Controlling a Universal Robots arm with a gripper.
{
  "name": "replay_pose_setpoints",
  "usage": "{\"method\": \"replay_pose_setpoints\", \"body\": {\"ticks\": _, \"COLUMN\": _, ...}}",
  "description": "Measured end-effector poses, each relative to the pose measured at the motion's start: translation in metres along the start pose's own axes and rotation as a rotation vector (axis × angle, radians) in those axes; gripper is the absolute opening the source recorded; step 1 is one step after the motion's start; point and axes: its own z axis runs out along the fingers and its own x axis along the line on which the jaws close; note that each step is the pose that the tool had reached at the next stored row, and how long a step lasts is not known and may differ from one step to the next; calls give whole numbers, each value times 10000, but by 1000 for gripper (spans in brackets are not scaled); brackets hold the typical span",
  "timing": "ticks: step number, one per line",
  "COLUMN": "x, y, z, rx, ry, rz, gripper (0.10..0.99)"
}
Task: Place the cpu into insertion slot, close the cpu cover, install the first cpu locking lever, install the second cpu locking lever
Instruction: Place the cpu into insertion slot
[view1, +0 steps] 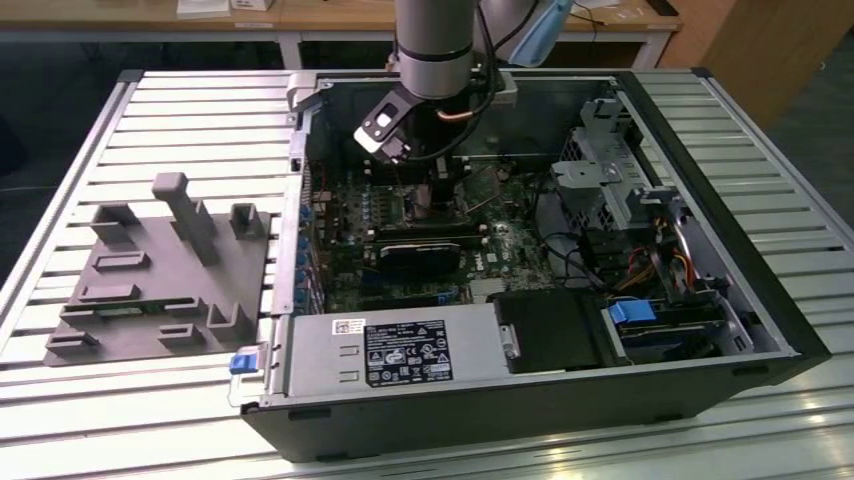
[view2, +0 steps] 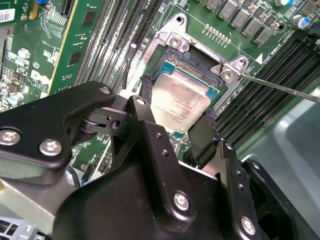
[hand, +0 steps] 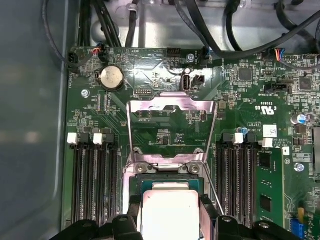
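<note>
The cpu (view2: 182, 100), a flat square chip with a pale metal face, lies in or just above the insertion slot (view2: 192, 62) on the green motherboard; I cannot tell whether it is fully seated. My gripper (view2: 177, 102) is shut on it, with a black finger against each of two opposite edges. The first wrist view shows the same grip: cpu (hand: 170, 212), gripper (hand: 171, 210). The cpu cover (hand: 172, 107), a silver frame with a large window, stands swung open beyond the slot. A thin locking lever (view2: 280, 87) sticks out free. In the exterior view the gripper (view1: 424, 195) is down inside the open computer case.
Long black memory slots (hand: 95, 180) flank the socket on both sides. A black fan card (view1: 424, 255) lies below the socket, with a power supply (view1: 400, 355) in front. Cables (view1: 587, 250) and drive cages fill the exterior view's right. A grey fixture (view1: 160, 270) sits outside the case.
</note>
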Motion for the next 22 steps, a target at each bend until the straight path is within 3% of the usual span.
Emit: {"method": "replay_pose_setpoints", "body": {"ticks": 22, "x": 2, "y": -30, "z": 105, "rx": 4, "ry": -8, "rz": 65, "gripper": 541}}
